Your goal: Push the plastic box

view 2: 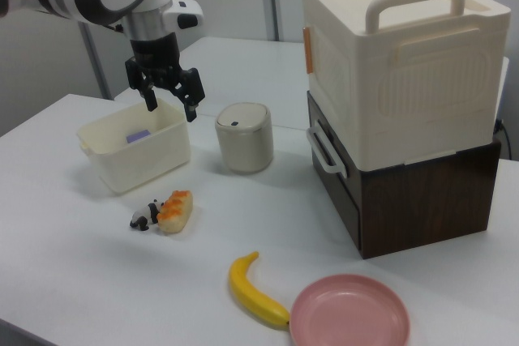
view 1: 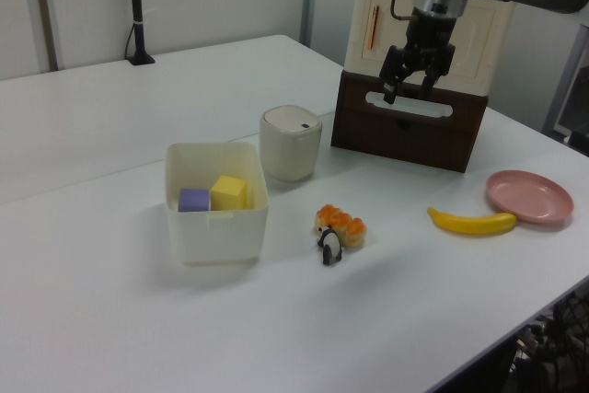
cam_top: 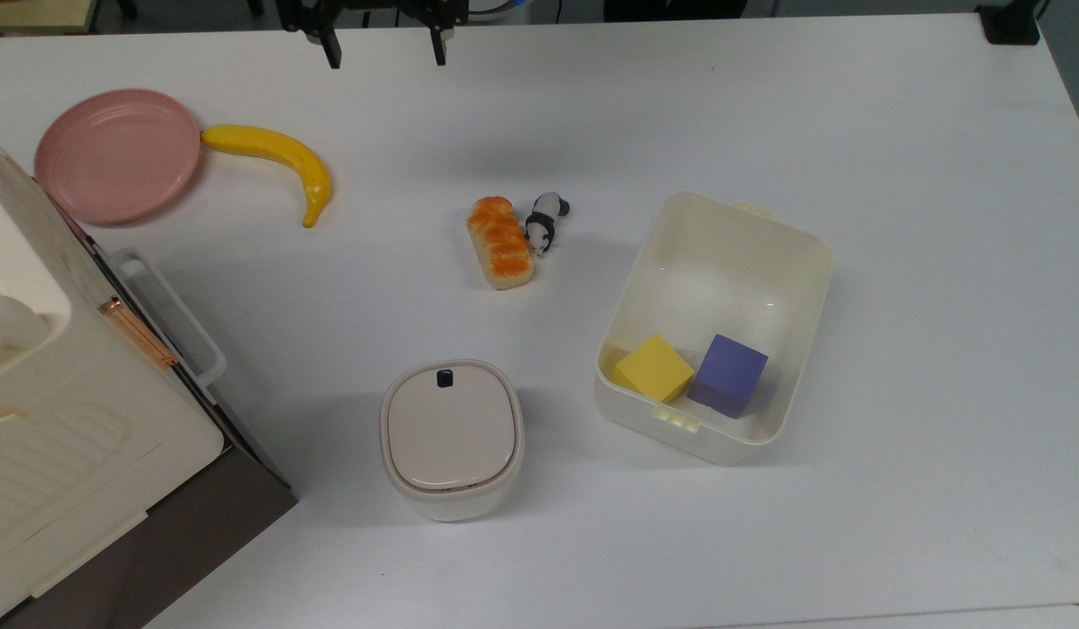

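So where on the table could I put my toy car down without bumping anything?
The table is bare from the plastic box to the top view's right edge, and along the bottom below the lidded pot. It is crowded around the bread and toy panda, and by the banana and pink plate.

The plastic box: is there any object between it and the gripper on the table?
Nothing visible blocks the way. In the top view the open gripper hangs near the table's far edge; the bread and panda lie just beside the line to the plastic box.
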Robot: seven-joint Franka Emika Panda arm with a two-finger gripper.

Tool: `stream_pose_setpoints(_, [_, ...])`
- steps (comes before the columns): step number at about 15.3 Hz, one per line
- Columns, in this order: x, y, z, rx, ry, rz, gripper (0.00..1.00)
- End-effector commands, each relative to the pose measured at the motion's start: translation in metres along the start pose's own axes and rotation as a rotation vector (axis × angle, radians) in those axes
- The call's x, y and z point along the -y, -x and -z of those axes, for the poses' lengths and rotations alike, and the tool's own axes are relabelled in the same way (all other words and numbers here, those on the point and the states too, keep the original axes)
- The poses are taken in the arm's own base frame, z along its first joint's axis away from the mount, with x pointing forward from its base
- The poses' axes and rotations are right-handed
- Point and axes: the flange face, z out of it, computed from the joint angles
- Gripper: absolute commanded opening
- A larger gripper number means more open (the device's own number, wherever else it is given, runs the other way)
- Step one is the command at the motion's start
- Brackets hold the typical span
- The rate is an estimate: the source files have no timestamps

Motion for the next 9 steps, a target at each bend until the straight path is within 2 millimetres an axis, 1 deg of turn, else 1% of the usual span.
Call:
stream_pose_setpoints(1, [0.0154,0.0030,-0.0008,0.014,-0.023,-0.014,1.00])
stream_pose_setpoints(3, [0.0161,0.0013,-0.0046,0.021,-0.023,-0.015,1.00])
stream_pose_setpoints(4, [0.0201,0.0008,-0.0057,0.024,-0.023,-0.005,1.00])
stream_pose_setpoints(9, [0.0176,0.0012,-0.0047,0.022,-0.024,-0.010,1.00])
